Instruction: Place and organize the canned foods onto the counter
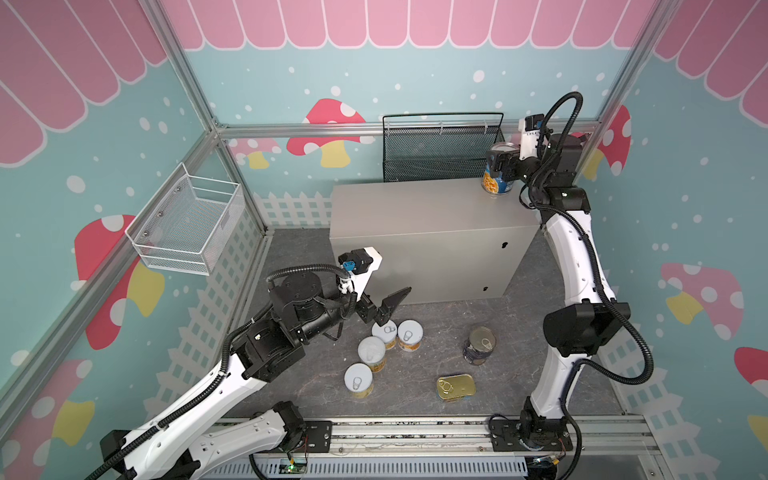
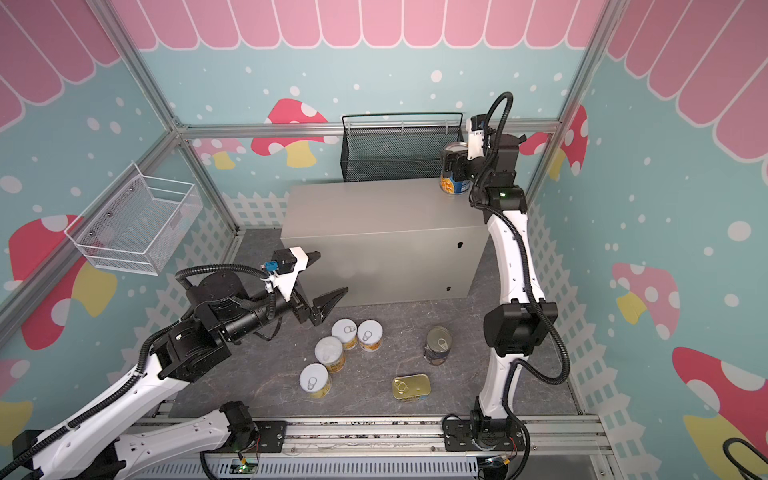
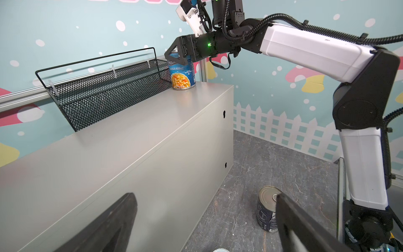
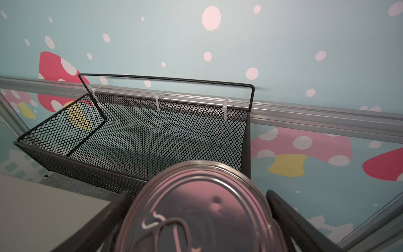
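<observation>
My left hand (image 1: 390,308), spread apart, is nearer; yellow tins (image 1: 371,349) at its six o'clock; right hand (image 3: 179,57), clamped or not, I cannot tell.

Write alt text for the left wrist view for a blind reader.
The right gripper brackets a blue soup can standing on a back corner of the grey counter, beside a black mesh basket. A second can stands on the dark floor behind the open left gripper.

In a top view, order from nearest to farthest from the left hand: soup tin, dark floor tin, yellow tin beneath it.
1. Yellow tin, beneath the left hand.
2. Dark tin, on the floor.
3. Soup tin, counter, far right corner.
</observation>
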You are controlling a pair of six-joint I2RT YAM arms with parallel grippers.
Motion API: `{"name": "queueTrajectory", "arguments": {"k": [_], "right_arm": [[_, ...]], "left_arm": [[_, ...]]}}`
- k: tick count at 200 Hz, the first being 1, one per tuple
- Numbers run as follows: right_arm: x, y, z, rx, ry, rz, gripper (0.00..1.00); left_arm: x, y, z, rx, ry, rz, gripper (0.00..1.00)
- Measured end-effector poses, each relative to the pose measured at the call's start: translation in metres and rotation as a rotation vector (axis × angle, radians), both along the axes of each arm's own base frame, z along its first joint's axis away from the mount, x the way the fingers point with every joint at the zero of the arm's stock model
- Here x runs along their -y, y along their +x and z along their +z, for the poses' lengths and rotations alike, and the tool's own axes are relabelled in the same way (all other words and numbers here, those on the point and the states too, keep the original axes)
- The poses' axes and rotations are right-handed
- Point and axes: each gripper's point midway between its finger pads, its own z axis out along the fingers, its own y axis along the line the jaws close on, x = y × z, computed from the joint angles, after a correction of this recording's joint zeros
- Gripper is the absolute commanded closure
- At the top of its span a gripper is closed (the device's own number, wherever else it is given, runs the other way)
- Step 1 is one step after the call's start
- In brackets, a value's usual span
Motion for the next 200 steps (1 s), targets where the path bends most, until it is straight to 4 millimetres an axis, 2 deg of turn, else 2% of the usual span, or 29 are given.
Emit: {"name": "queueTrajectory", "arguments": {"k": [24,46,75,102,135,176,200], "right_arm": [[0.003,-0.01,0.015,0.026,0.0,-0.014,0.01],[0.008,-0.027,0.035,0.062,0.0,-0.041,0.01],[0.018,-0.063,0.055,0.089,-0.001,-0.095,0.01],[0.025,-0.101,0.058,0.092,-0.001,-0.136,0.01],[0.03,-0.149,0.033,0.05,0.009,-0.158,0.01],[0.033,-0.206,-0.022,-0.028,0.03,-0.168,0.01],[0.032,-0.226,-0.057,-0.092,0.045,-0.161,0.01]], "left_arm": [[0.001,-0.001,-0.001,-0.006,-0.004,-0.006,0.01],[0.002,-0.001,-0.002,-0.012,-0.004,-0.01,0.01],[0.002,-0.002,-0.003,-0.015,-0.005,-0.016,0.01],[0.004,-0.003,-0.003,-0.017,-0.006,-0.029,0.01],[0.006,-0.007,-0.002,-0.016,-0.007,-0.05,0.01],[0.012,-0.013,-0.006,-0.035,-0.005,-0.097,0.01],[0.02,-0.016,-0.013,-0.086,0.013,-0.125,0.01]]}}
